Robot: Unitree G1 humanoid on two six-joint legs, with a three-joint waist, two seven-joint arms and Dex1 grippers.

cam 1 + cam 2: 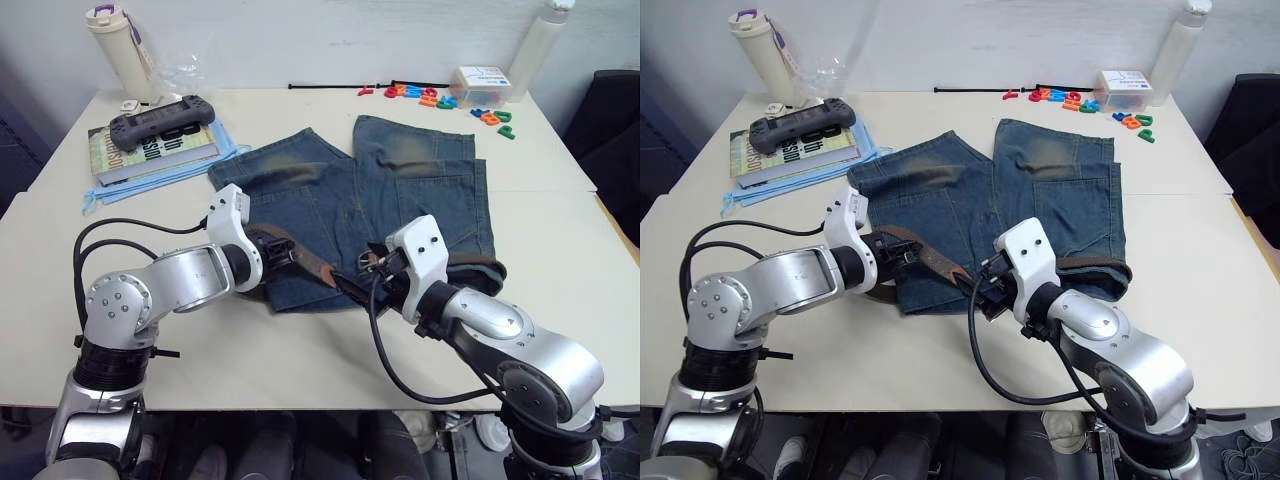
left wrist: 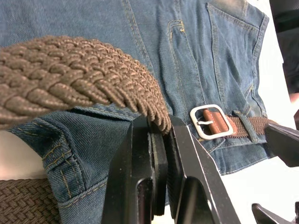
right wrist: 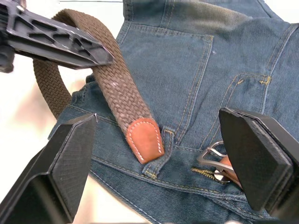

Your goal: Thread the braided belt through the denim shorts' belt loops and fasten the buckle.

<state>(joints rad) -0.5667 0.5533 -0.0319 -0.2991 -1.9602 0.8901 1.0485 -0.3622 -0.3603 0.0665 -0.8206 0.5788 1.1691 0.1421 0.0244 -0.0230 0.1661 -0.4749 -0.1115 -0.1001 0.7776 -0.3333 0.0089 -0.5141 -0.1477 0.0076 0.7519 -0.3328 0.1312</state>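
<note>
Braided belt point(image 3: 112, 88): lies along the waistband of the denim shorts point(image 1: 400, 190), its tan tip point(image 3: 145, 140) just short of the buckle point(image 2: 211, 122). Left fingers point(image 2: 159, 154) clenched on the strap; right fingers point(image 3: 159, 168) released, straddling tip and buckle. Advice: feed tip squarely into frame, keeping slack.

A cream, rectangular, smooth-topped table point(image 1: 300, 350) stood against a plain white wall point(image 1: 330, 35). A dark upholstered chair point(image 1: 612, 130) stood just beside the table's right edge. Even, diffuse light fell across the tabletop and cast only soft shadows.
</note>
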